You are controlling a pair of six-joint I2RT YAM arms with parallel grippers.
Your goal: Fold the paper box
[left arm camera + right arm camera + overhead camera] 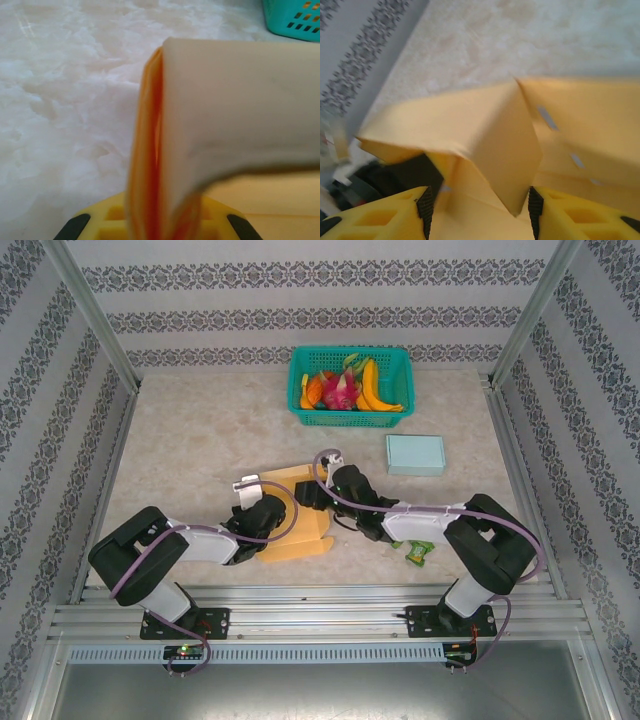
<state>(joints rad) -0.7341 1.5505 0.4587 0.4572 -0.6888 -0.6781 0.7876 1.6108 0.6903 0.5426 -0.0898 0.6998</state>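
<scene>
The box point(300, 537), thin floppy card near-centre on the worktop point(200, 430), has a flap edge pinched in my left tool point(162, 222), my right tool point(478, 204) spread around another; I'd grip near creases.

Black arms point(145, 548) with purple cables point(430, 508); yellow end effector fingers point(375, 220) with black pads point(425, 206).
</scene>
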